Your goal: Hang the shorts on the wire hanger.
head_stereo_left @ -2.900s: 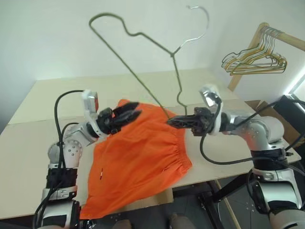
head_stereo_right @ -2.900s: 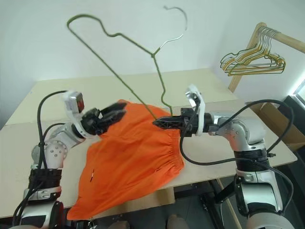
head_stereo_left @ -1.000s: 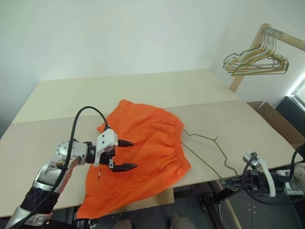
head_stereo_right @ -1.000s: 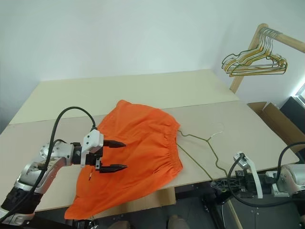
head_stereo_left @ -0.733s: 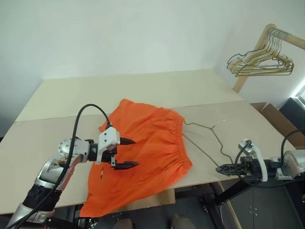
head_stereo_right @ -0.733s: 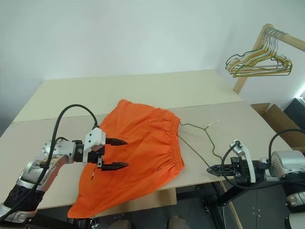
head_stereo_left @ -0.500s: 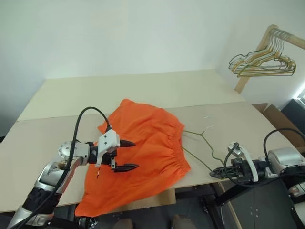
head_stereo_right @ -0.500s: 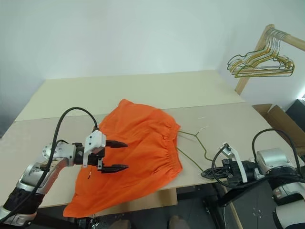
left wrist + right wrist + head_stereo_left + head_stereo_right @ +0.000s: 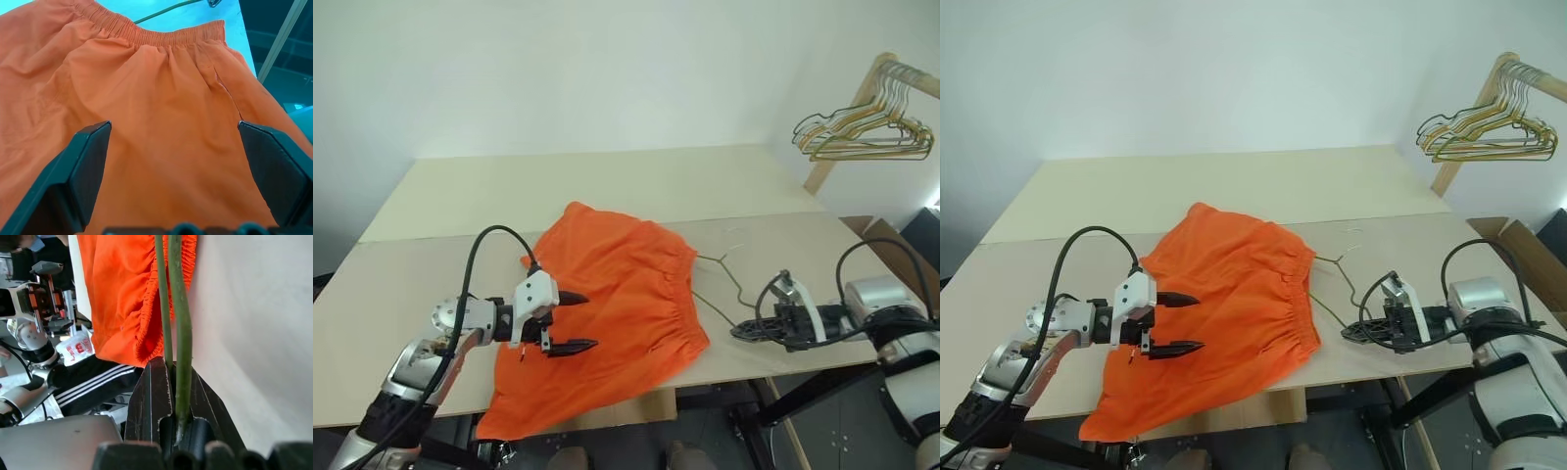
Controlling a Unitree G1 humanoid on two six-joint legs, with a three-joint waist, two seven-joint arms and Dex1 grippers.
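One pair of bright orange soft fabric shorts lies spread flat on the pale wooden table, its gathered elastic waistband toward the robot's right and one leg hem hanging over the near edge. At the waistband is one thin olive-green wire hanger, partly inserted into the waist opening, with its hook end still outside the orange cloth.

There are two grippers. The right gripper sits low at the near edge of the table with its two black fingers clenched on the hanger's wire; the right wrist view shows two strands of green wire pinched between them. The left gripper hovers over the middle of the shorts with its two black fingers spread wide apart, grasping nothing, the orange cloth visible between them.

Well apart, at the far right, one bunch of gold and green wire hangers hangs from a slanted wooden rail.
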